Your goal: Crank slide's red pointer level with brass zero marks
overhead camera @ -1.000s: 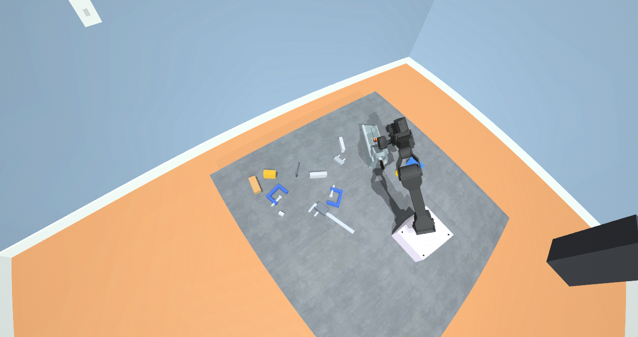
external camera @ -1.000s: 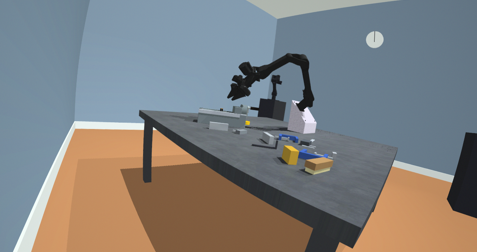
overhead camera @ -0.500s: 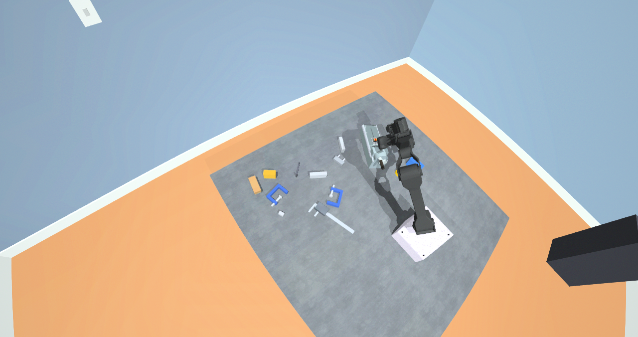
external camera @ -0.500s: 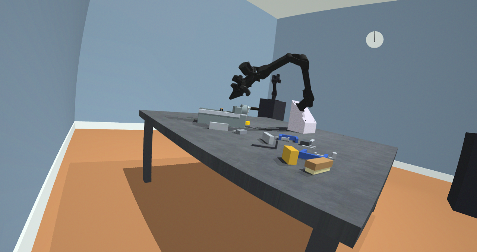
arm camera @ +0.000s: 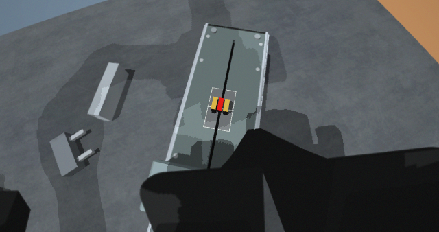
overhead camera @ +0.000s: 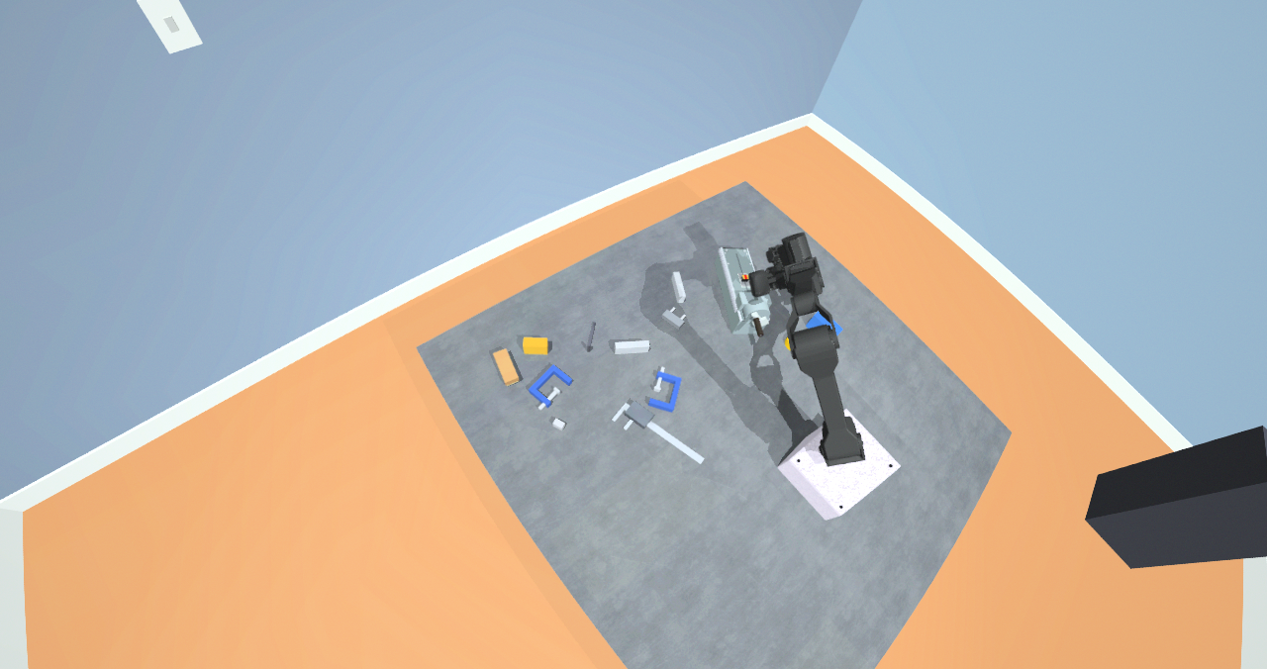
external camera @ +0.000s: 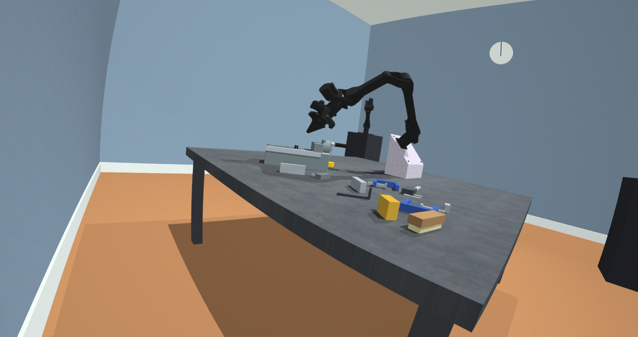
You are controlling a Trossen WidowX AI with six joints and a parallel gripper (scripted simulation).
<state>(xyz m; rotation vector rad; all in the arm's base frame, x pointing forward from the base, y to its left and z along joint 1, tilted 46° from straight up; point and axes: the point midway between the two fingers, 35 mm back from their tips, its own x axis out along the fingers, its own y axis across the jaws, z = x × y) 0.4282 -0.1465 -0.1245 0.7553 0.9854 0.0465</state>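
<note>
The pale grey-green machine stands on the table. Its red pointer sits between two brass marks, the left one and the right one. In the wrist view the three look about level. The crank's dark handle sticks out from the machine's near end, with nothing touching it; the arm hides it in the wrist view. My gripper is shut and empty. It hangs above the machine, clear of the handle.
Beside the machine lie a pale block and a grey two-pinned piece. A blue object lies beneath the arm. Blue clamps, a hammer-like tool and a yellow block lie farther off.
</note>
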